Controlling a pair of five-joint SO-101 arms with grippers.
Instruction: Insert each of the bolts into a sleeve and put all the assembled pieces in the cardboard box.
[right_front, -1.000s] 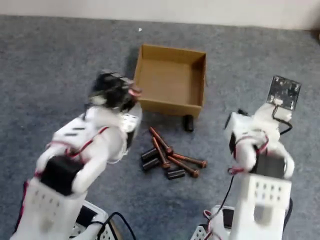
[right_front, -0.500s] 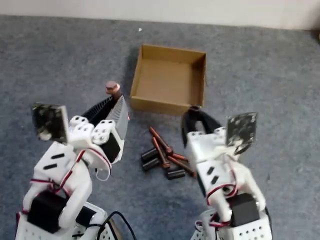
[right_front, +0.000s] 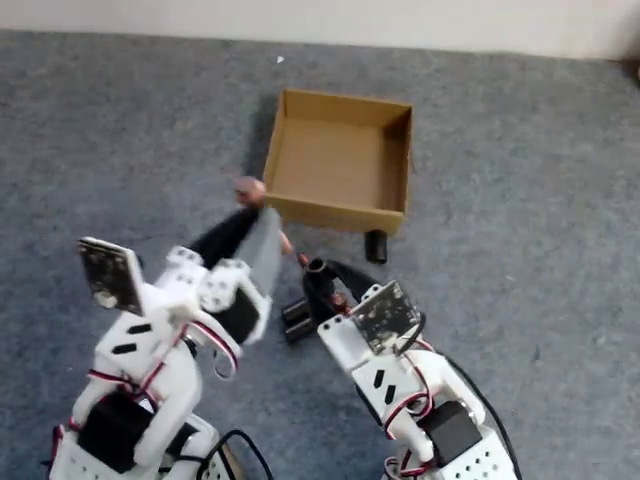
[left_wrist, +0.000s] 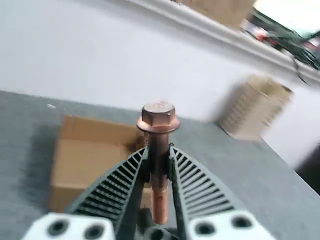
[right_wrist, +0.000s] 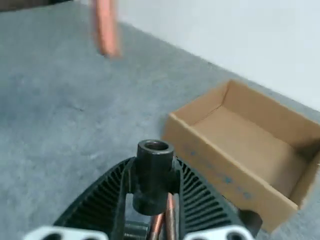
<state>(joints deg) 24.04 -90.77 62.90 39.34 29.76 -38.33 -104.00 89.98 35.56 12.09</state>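
In the high view, the left gripper (right_front: 262, 215) is hanging just off the near left corner of the cardboard box (right_front: 335, 213), pinching a copper bolt (right_front: 248, 188) whose head is sticking out above the fingertips, while the right gripper (right_front: 320, 277) is sitting near it, over the pile (right_front: 296, 314) of remaining bolts and sleeves on the grey carpet (right_front: 120, 130), clamping a black sleeve (right_front: 316, 267) with its open end facing up. A loose sleeve (right_front: 376, 245) is standing just in front of the box, and the box is looking empty. In the left wrist view, the two ribbed fingers (left_wrist: 120, 190) are pressing against the shank of the bolt (left_wrist: 158, 117), which is standing upright, hex head up, threaded end down, with the box (left_wrist: 85, 160) lying beyond. In the right wrist view, the gripper (right_wrist: 153, 170) is squeezing the sleeve (right_wrist: 152, 187) by its sides, its bore open toward the camera; the other arm's bolt (right_wrist: 105, 30) is showing as a blurred copper streak well apart from it, and the box (right_wrist: 215, 160) is lying off to the side. The step in hand seems to be the first mating of bolt and sleeve. As held, the threaded end is already pointing down, so the next move probably calls for bringing it over the bore, lining up the two axes, then sliding it in gently.
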